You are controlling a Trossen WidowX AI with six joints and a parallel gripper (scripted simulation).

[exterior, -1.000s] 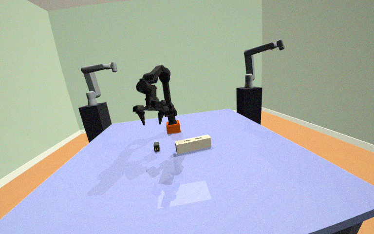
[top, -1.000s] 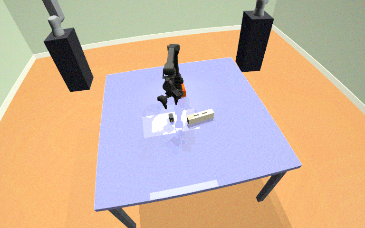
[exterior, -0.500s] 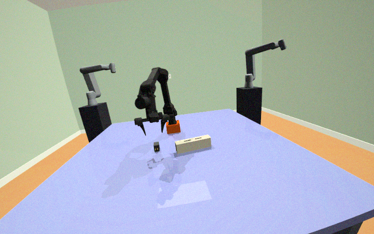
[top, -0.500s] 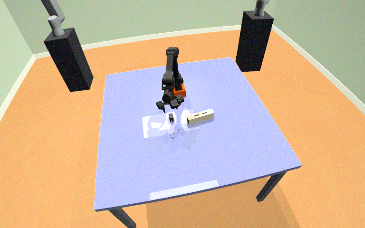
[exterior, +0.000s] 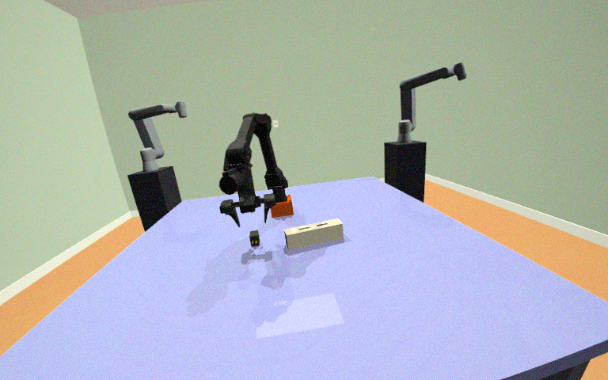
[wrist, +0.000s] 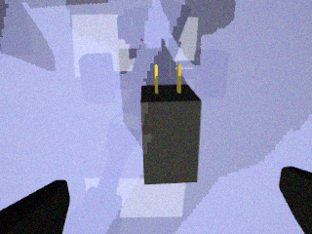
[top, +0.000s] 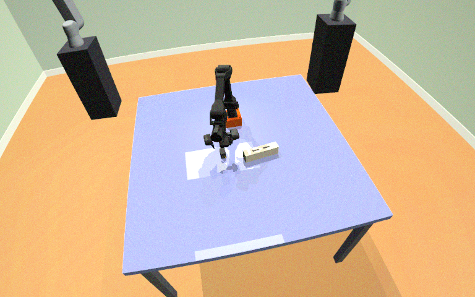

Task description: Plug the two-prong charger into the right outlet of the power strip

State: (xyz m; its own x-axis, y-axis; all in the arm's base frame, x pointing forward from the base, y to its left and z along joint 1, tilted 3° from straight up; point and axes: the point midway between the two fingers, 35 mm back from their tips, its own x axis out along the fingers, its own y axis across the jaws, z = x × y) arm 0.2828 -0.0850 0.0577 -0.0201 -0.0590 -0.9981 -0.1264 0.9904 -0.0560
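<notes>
jaws spread wide and empty, gripper (exterior: 248, 216) above the charger (exterior: 254, 237) on the table (exterior: 403, 268), power strip (exterior: 313, 233) nearby

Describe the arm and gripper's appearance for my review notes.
The arm is matte black to dark grey, built of blocky links with rounded joint housings, rising from an orange base block. The gripper has a wide black crossbar and two dark, tapered, pointed fingers. No cables, sleeves or markings are visible.
</notes>
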